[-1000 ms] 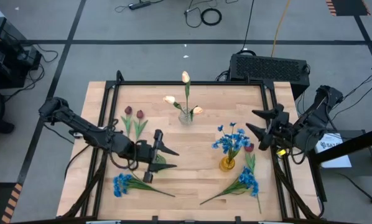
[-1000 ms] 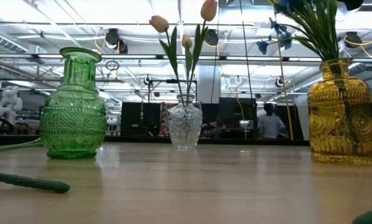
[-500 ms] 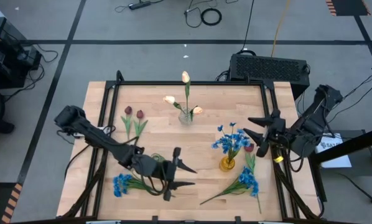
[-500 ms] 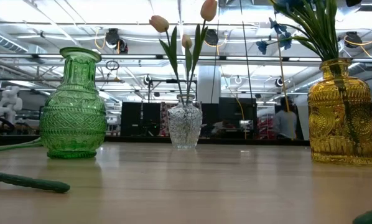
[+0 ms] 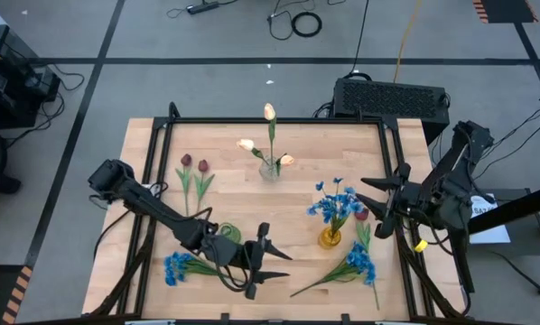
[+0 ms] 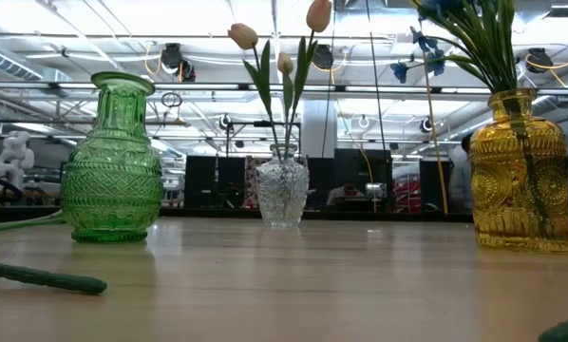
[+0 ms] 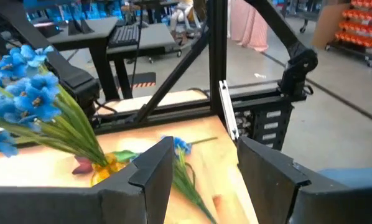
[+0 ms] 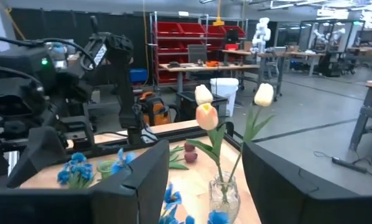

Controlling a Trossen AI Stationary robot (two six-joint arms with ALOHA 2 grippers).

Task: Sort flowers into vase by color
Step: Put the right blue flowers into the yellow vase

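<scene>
My left gripper (image 5: 274,262) stands open above the table's near middle, just right of the green vase (image 5: 227,235), with nothing between its fingers (image 7: 152,174). My right gripper (image 5: 374,200) hangs open at the table's right edge, also holding nothing. Cream tulips (image 5: 268,135) stand in the clear vase (image 5: 270,169). Blue flowers (image 5: 335,203) stand in the amber vase (image 5: 330,238). Two dark red tulips (image 5: 194,171) lie flat at the far left. Blue flowers lie flat at the near left (image 5: 178,267) and near right (image 5: 356,266). One more dark red tulip (image 5: 361,215) lies beside the amber vase.
A black frame (image 5: 279,120) runs around the wooden tabletop. The green vase (image 6: 111,161), clear vase (image 6: 282,190) and amber vase (image 6: 521,171) stand upright. Bare wood (image 5: 288,208) lies between them at the table's middle.
My left gripper has swung from beside the green vase toward the table's near edge and to the right, sinking a little. My right gripper has shifted slightly toward the near edge at the table's right side. The flowers and vases have kept still.
</scene>
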